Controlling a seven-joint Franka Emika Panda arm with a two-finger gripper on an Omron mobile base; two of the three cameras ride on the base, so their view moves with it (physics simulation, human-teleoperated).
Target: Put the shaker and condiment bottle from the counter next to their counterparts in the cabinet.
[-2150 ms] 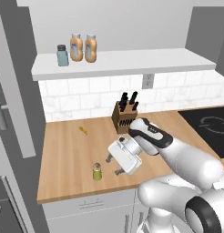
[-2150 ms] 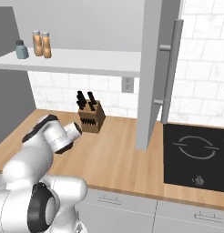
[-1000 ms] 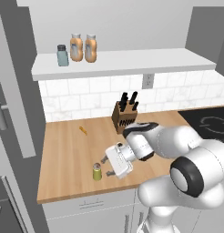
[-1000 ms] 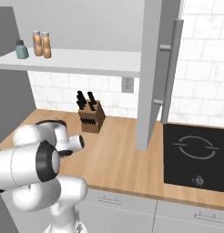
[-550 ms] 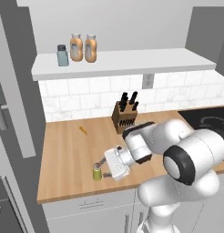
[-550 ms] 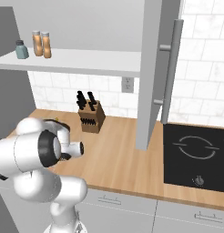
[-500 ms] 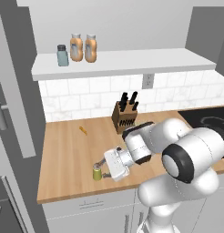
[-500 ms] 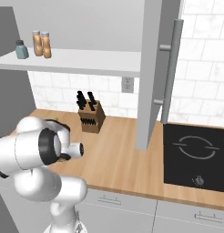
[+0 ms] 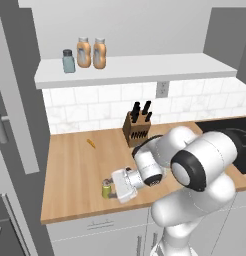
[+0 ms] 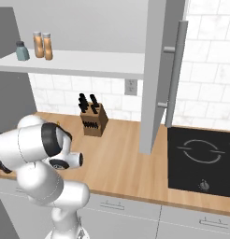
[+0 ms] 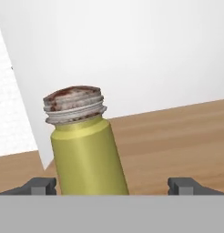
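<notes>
Near the front edge of the counter (image 9: 80,165), the shaker (image 9: 106,189) stood upright between the fingertips (image 11: 40,185) of the gripper (image 9: 110,190), jaws spread wide with gaps either side, not gripping it. Up on the cabinet (image 9: 135,70) shelf, two orange condiment bottles (image 9: 91,52) stood side by side, just right of the blue-grey shaker (image 9: 68,60).

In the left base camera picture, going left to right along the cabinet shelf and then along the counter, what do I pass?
Shelf: blue-grey shaker → orange bottle → second orange bottle. Counter: small orange bit → yellow-green shaker → tool → knife block.
</notes>
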